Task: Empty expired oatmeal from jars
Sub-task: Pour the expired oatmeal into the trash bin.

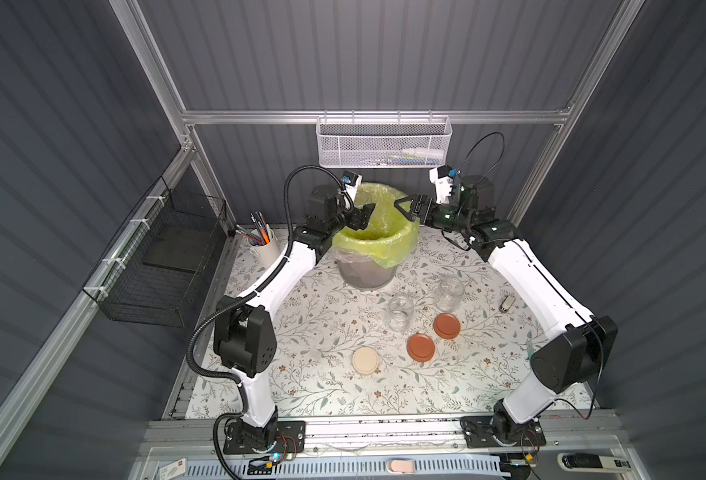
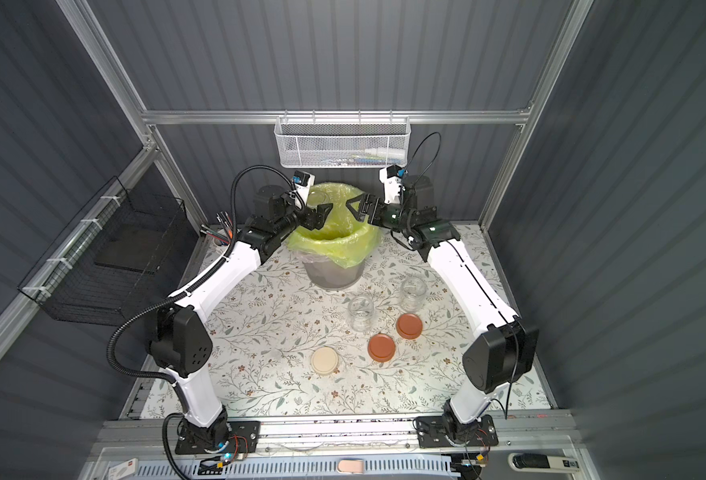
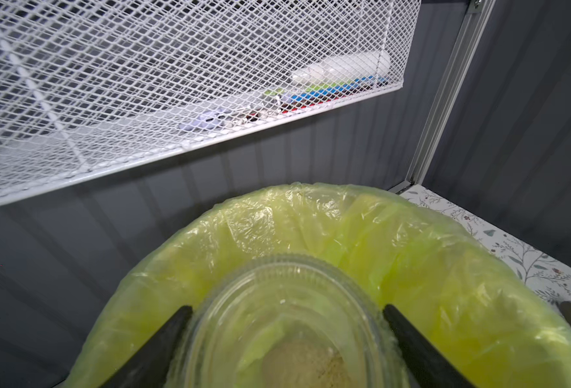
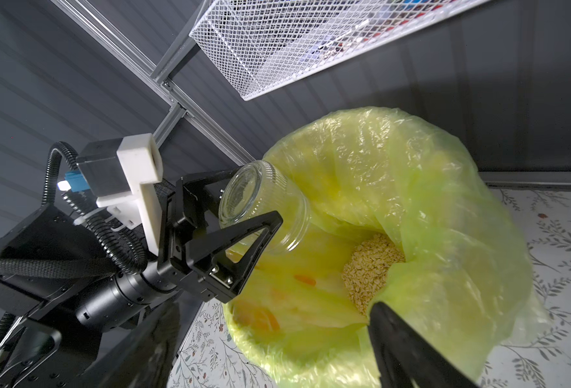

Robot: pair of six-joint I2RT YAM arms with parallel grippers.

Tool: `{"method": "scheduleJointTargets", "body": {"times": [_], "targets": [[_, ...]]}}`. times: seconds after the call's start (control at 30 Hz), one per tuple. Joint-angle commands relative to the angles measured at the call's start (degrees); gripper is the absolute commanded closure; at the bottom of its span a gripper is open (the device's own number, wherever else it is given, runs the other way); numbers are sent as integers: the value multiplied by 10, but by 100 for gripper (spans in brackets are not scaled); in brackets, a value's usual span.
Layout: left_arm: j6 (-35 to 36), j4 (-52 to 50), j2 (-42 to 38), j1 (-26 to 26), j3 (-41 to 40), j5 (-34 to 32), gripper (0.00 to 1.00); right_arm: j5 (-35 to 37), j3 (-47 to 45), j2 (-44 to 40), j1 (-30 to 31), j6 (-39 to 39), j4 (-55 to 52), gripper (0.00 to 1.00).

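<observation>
Up front, a round cream lid (image 1: pixel 366 360) and two round brown lids (image 1: pixel 421 348) lie flat on the flowery cloth (image 1: pixel 322 328), with two open, empty clear glass jars (image 1: pixel 401 311) just behind. Farther back, the left claw (image 4: pixel 259 193) pinches a third glass jar (image 4: pixel 290 208) tipped over the grey bin (image 1: pixel 363 275) with its crinkly yellow-green bag (image 4: pixel 411 161), where pale oatmeal flakes (image 4: pixel 371 268) sit heaped; the right claw (image 1: pixel 405 201) is spread open.

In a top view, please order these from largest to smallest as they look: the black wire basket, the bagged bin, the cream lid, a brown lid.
1. black wire basket
2. bin
3. cream lid and brown lid: they look alike, so I do not rank them.
</observation>
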Motion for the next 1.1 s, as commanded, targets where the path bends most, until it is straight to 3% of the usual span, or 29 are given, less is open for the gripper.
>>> {"method": "scheduleJointTargets", "body": {"times": [0.0, 0.07, 0.13, 0.17, 0.23, 0.3, 0.33, 0.37, 0.4, 0.43, 0.5, 0.6, 0.67, 0.73, 0.8, 0.87, 0.97, 1.07], "targets": [[19, 24, -17, -13, -5, -47, 83, -9, 9, 9, 2, -7, -1, 10], [-26, 37, -5, 5, 3, 27, 81, -12, 3, 7, 2, -7, 2, 10], [30, -18, 10, -23, 40, -23, 87, -8, -2, 5, 1, -6, 7, 10], [22, -1, 2, -13, 27, -47, 90, -10, 0, 7, 1, -5, 7, 10], [-53, 64, 0, 15, 3, 45, 84, -19, -6, 6, 3, -2, 16, 10], [-9, -26, 23, -9, 69, 18, 90, -18, -3, 14, 2, 6, 26, 11], [-15, -33, 16, 2, 60, -2, 91, -21, 4, 21, 2, 7, 21, 11], [-66, 24, -3, 24, 14, 1, 89, -26, 6, 22, 2, 8, 20, 11], [-110, 87, -13, 38, -24, 44, 80, -28, -1, 20, 3, 9, 27, 11], [-108, 89, -11, 32, -28, 68, 74, -27, -8, 18, 3, 11, 38, 11], [-43, 3, 3, 5, 18, 33, 78, -23, -4, 24, 3, 14, 35, 11], [-41, -7, 11, 5, 25, 58, 82, -29, 0, 25, 4, 13, 30, 11], [-22, -16, 9, -1, 26, 36, 86, -20, -3, 23, 4, 12, 34, 11], [-55, 24, -7, 24, -1, 30, 85, -22, 4, 25, 4, 9, 24, 11], [-78, 45, -1, 24, 1, 71, 81, -23, 3, 26, 5, 10, 28, 11], [-52, -9, 17, 3, 39, 55, 83, -25, 13, 35, 5, 13, 25, 11], [-84, 22, 8, 13, 7, 65, 78, -29, 11, 37, 10, 14, 28, 11], [-136, 43, -10, 23, -16, 45, 81, -20, 5, 37, 11, 15, 29, 11]]}}
